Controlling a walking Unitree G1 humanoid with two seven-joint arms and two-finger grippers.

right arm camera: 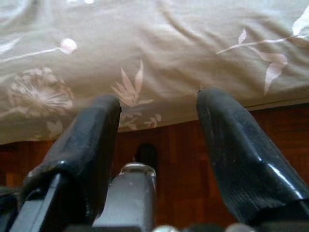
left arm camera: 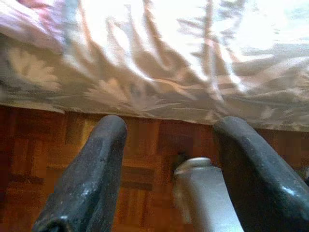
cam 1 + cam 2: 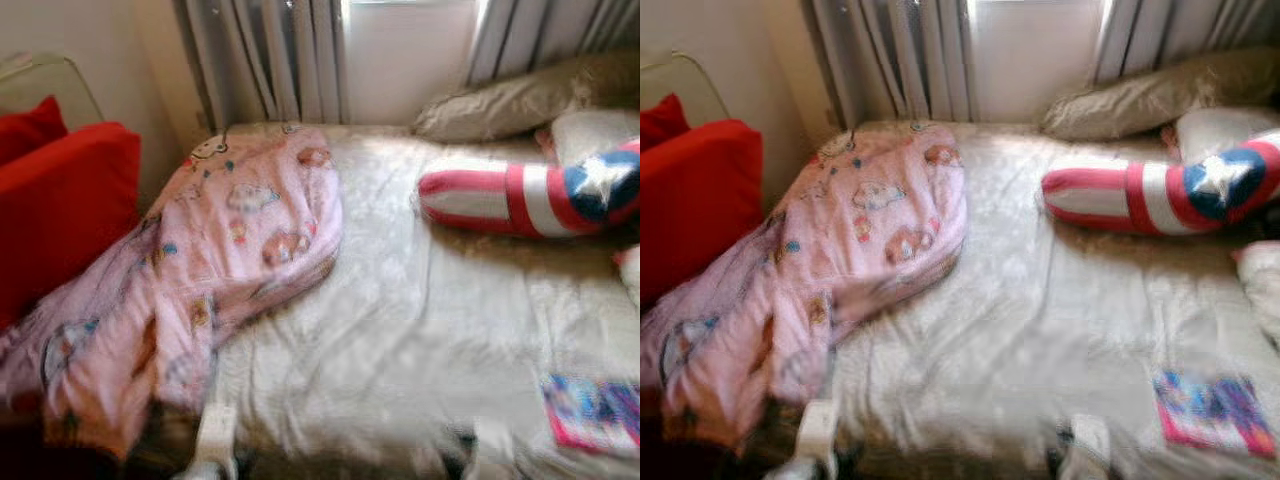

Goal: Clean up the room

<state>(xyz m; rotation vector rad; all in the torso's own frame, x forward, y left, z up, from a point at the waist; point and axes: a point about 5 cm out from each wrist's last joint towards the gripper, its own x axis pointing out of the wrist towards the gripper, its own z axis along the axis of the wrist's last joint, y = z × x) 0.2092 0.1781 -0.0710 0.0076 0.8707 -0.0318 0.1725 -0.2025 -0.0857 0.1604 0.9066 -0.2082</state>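
We're standing at the foot edge of the bed with the pale floral bedsheet [image 3: 400, 330], head camera slightly blurred. Both arms are low at the mattress edge.

Left gripper [image 2: 166, 145]: two black fingers spread apart, nothing between them, aimed at the sheet's hanging edge with brown parquet floor [image 2: 145, 140] below. Right gripper [image 1: 159, 140]: same story, fingers apart and empty, pointing at the sheet overhang.

Clutter we can see:
- crumpled pink cartoon-print blanket [image 3: 200, 270], bunched on the bed's left side, its lower end spilling off the near-left corner beside the red upholstered armchair [image 3: 60, 200]
- red-white-blue striped bolster cushion with a white star [image 3: 530, 195], lying across the right side near the head end
- beige pillow [image 3: 520, 100] behind it, against the curtains
- colourful thin book or magazine [image 3: 595, 412], flat at the near-right corner

Key geometry: the blanket lies ahead and to the left of the left gripper, long axis running diagonally from far-centre down to the near-left corner. Left arm is clearly nearer; its hanging end is the closest grab point. The book sits ahead and to the right of the right gripper, so that one suits the right arm.

Our guess: blanket first, left arm lifting up and leftward onto the overhanging fold. Risk is loose fabric slipping off the bed.
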